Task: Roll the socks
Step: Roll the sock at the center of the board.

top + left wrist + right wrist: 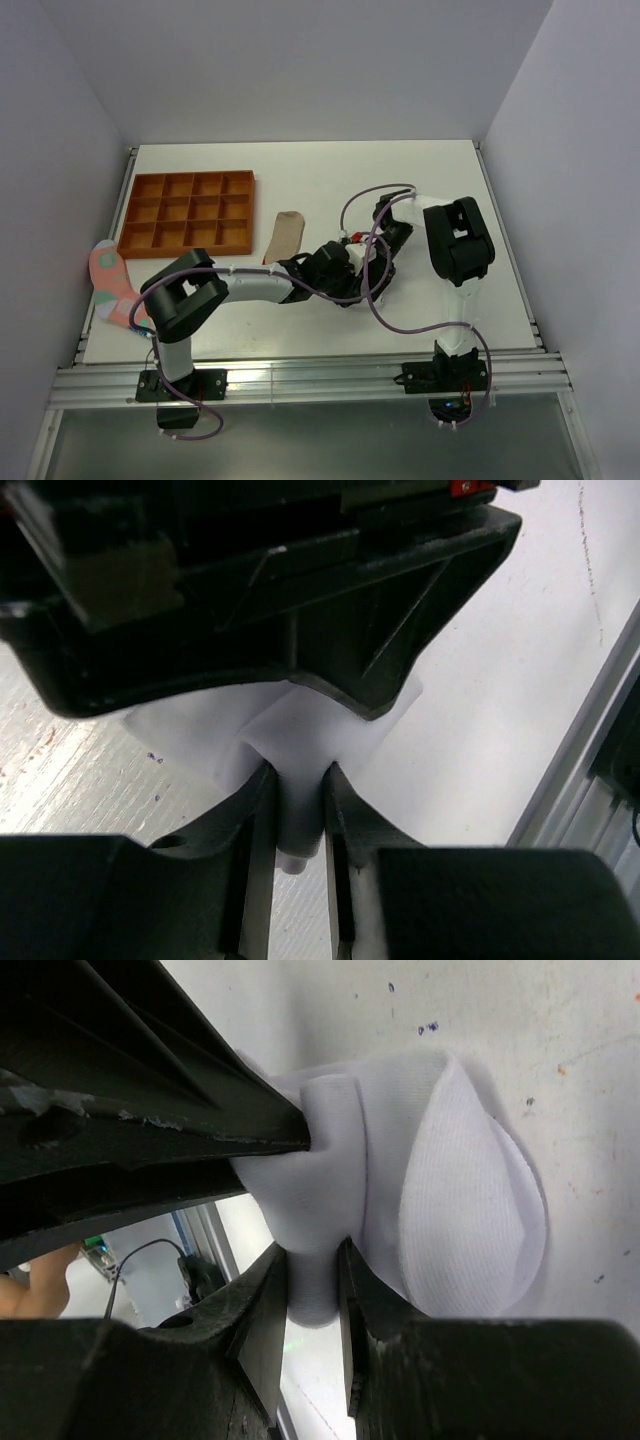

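Note:
A white sock (320,725) lies bunched on the white table between both arms. In the left wrist view my left gripper (298,780) is shut on a fold of it. The right wrist view shows my right gripper (312,1260) shut on another fold of the same white sock (450,1210), whose rounded end spreads flat on the table. Seen from above, the left gripper (333,263) and right gripper (362,255) meet nose to nose mid-table and hide that sock. A beige sock (288,235) lies just left of them. A pink spotted sock (112,283) hangs at the table's left edge.
An orange compartment tray (188,212) sits at the back left, close to the beige sock. A purple cable (385,320) loops from the right arm over the table. The aluminium rail (300,385) runs along the near edge, and walls enclose the table on three sides.

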`<state>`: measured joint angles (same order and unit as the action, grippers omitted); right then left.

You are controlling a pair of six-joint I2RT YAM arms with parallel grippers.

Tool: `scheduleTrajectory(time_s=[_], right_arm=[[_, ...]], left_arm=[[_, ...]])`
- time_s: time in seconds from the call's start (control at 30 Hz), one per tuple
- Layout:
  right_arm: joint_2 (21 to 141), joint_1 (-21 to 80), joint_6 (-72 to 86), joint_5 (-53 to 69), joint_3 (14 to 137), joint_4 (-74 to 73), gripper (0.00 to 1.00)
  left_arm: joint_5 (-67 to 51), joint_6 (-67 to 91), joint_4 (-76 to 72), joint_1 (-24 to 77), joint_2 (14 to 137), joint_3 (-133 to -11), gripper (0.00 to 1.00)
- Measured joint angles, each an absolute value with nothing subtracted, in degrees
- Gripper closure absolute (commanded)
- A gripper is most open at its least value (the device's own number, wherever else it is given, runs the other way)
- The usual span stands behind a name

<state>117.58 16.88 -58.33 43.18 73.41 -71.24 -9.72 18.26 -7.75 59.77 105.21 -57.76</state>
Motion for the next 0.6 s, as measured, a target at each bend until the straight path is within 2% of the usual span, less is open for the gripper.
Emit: scheduleTrajectory(time_s=[0.07, 0.3, 0.6], right_arm=[[117.6, 16.8, -58.3, 42.7, 73.4, -71.4, 0.77], [115.0, 16.6, -54.8, 41.1, 70.6, -68.3, 0.51], [108.7, 15.7, -48.7, 38.7, 65.9, -61.6, 0.37]], left_arm=[[-10.5, 19.2, -7.2, 59.6, 105.8, -58.6, 1.0], [-12.2, 23.5, -2.9, 59.3, 107.9, -62.2, 1.0], [-13.7, 29.6, 2.2, 59.2, 110.3, -66.7, 1.0]])
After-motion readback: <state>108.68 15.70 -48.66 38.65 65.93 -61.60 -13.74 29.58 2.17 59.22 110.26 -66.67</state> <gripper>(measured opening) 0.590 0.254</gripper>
